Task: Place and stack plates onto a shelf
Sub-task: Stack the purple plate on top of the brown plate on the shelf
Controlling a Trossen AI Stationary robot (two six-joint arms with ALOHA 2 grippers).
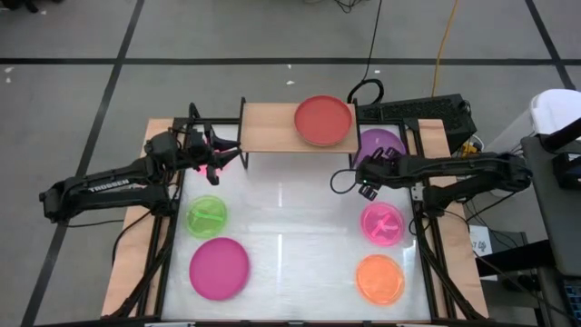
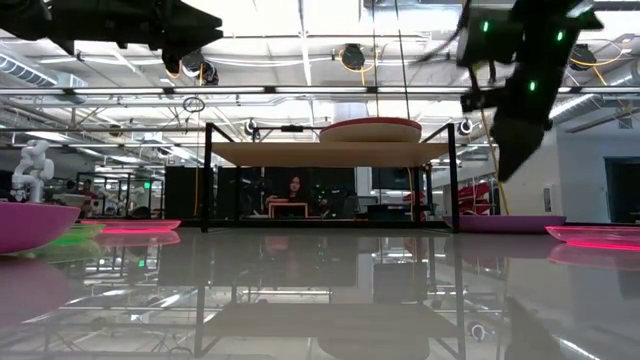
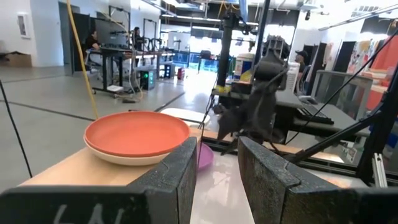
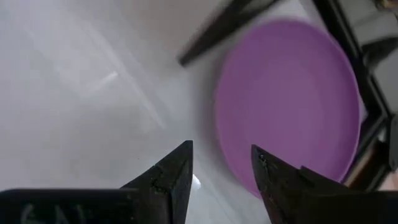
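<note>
Shelved: red plate (image 1: 322,120) stacked on beige, shelf (image 1: 268,127) right.
Left: six plates on table.
Right gripper (image 4: 221,163): parted, empty, above purple plate (image 4: 289,93).
Left gripper (image 3: 217,168): parted, empty.

Red plate (image 2: 370,129) on far shelf (image 2: 330,153), magenta plate (image 2: 30,222) near left, purple plate (image 2: 510,223) right, both arms overhead.
</note>
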